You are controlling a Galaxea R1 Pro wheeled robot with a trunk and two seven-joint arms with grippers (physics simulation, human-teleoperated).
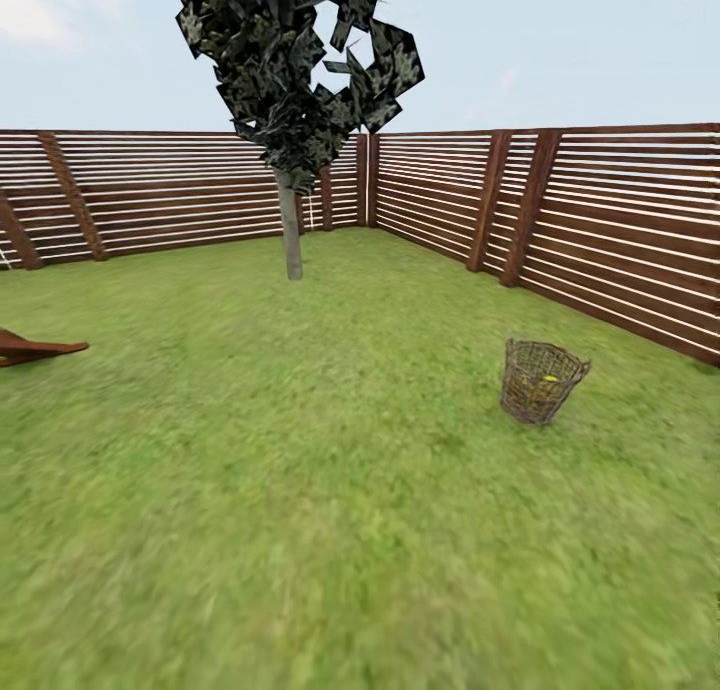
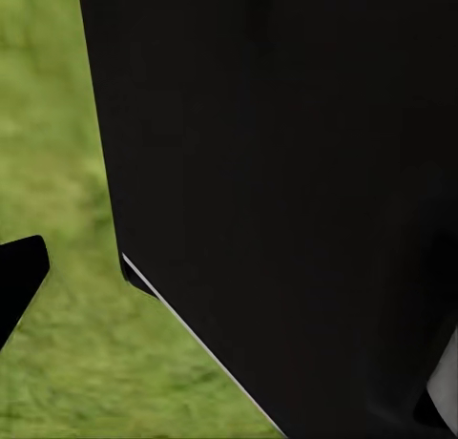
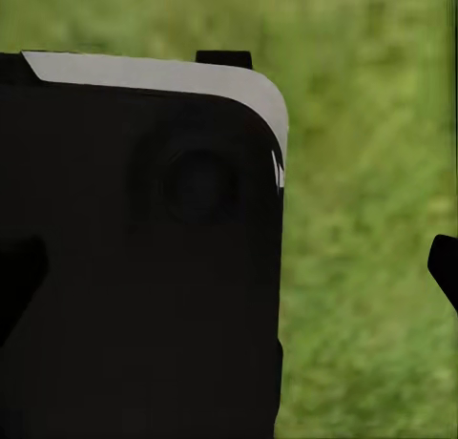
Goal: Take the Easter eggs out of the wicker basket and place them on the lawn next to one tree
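Head view: wicker basket (image 1: 541,380) on lawn (image 1: 300,490).

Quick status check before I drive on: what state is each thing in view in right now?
wicker basket: upright on the lawn, near the fence, something yellow inside.
Easter eggs: yellow shows through the weave; count unclear.
tree: standing, grass around its trunk green.

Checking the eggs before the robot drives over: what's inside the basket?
Through the basket's open weave, yellow patches show inside, likely eggs. The weave and the distance hide how many there are.
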